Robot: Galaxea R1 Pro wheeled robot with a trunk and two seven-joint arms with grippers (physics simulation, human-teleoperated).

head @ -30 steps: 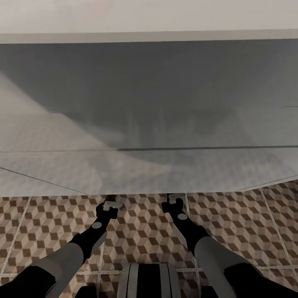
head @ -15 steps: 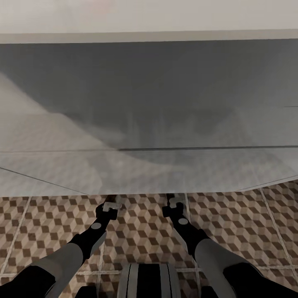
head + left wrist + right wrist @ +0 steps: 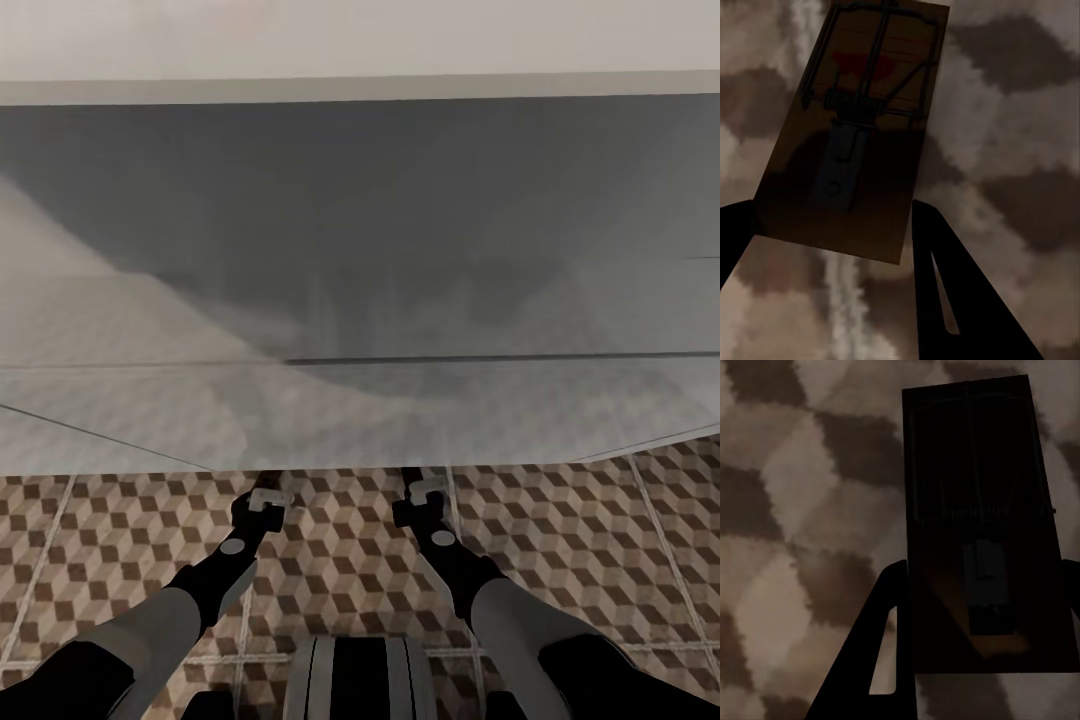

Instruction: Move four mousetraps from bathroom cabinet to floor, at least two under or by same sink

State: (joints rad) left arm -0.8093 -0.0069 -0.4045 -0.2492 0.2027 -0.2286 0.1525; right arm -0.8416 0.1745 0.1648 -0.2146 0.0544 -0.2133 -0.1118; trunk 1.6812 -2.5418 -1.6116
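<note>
Two mousetraps are showing, one at each gripper, and both arms are reaching forward and down over the bathroom floor (image 3: pixel 120 540) toward the edge of a broad pale grey surface (image 3: pixel 360 420) that is spreading across the head view and hiding everything beyond the gripper tips. In that view the left gripper (image 3: pixel 268 493) and the right gripper (image 3: pixel 424 487) are sitting side by side, near each other, with their tips just meeting the lower edge of the grey surface, so it is standing in the way of a clear look at what they carry. Above it, a lighter band (image 3: pixel 360 40) is running across the top. In the left wrist view the left mousetrap (image 3: pixel 855 127), a brown wooden rectangle with a dark wire frame, a spring and a red mark, is lying between the two dark fingers (image 3: pixel 960 300), which are pinching its near end against the cube-patterned tiles behind. In the right wrist view the right mousetrap (image 3: pixel 982 525) is appearing very dark, its wire parts barely readable, and the right fingers (image 3: pixel 881 660) are closing on its near end from both sides. Whether either trap is touching the tiles or hanging above them I cannot tell. Between the forearms the robot's own trunk (image 3: pixel 360 675) is showing at the bottom edge.
</note>
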